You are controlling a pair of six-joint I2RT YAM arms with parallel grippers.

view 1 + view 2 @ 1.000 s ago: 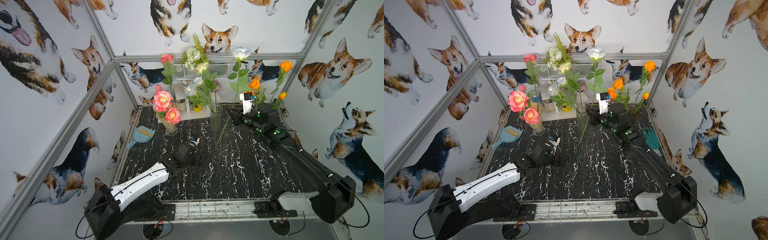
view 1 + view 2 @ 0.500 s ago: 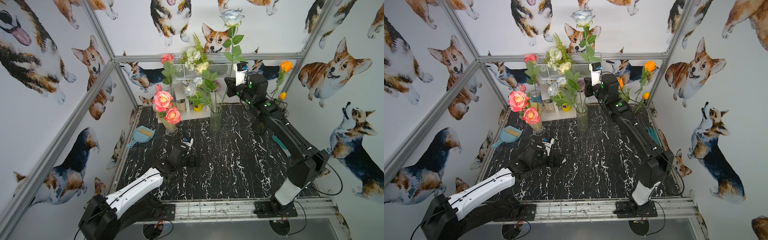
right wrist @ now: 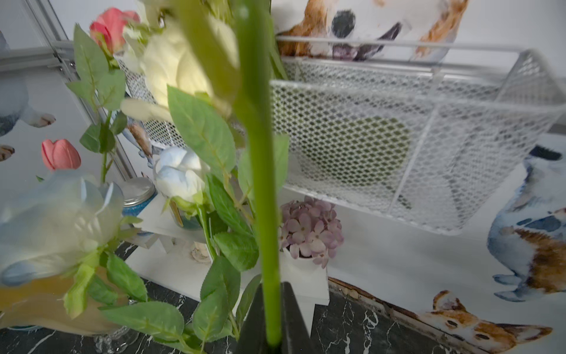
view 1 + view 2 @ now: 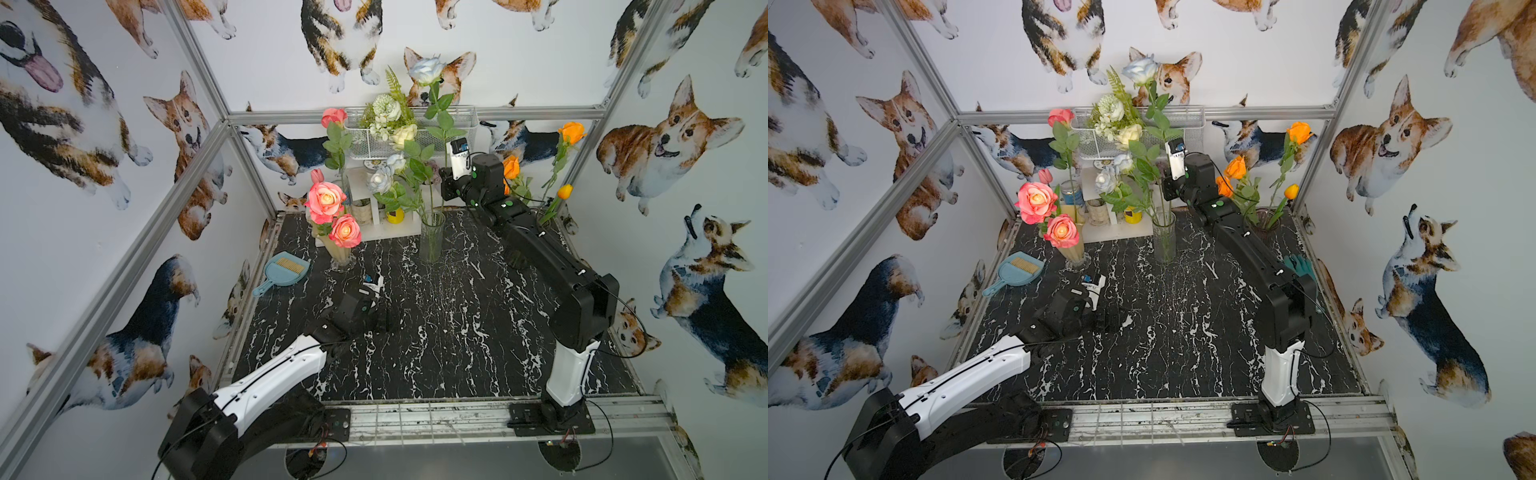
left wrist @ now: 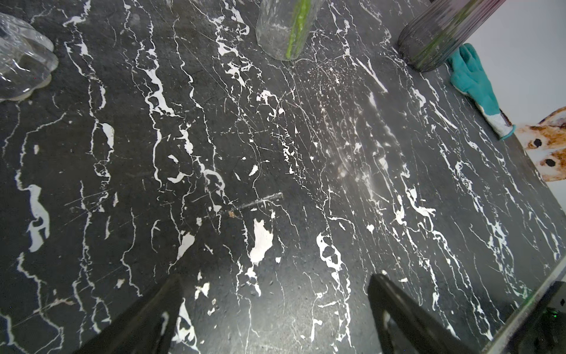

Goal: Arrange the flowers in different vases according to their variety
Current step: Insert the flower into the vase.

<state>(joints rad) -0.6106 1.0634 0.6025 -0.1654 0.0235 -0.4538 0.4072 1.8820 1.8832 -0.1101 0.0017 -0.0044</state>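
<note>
My right gripper is shut on the green stem of a pale-blue rose, held upright. The stem's lower end runs down to the mouth of the clear ribbed vase, which holds white and pale-blue roses. The creamy-yellow vase holds pink roses. The dark purple vase, partly behind my right arm, holds orange flowers. My left gripper is open and empty, low over the black marble table.
A white mesh basket hangs on the back wall with a fern bouquet in it. Below stand a white shelf with small jars and a purple potted plant. A blue dustpan lies left, a teal glove right.
My right arm lifted the pale-blue rose from a tilt over the table to upright and high, then brought it down and left over the clear vase. The left arm barely shifted.
</note>
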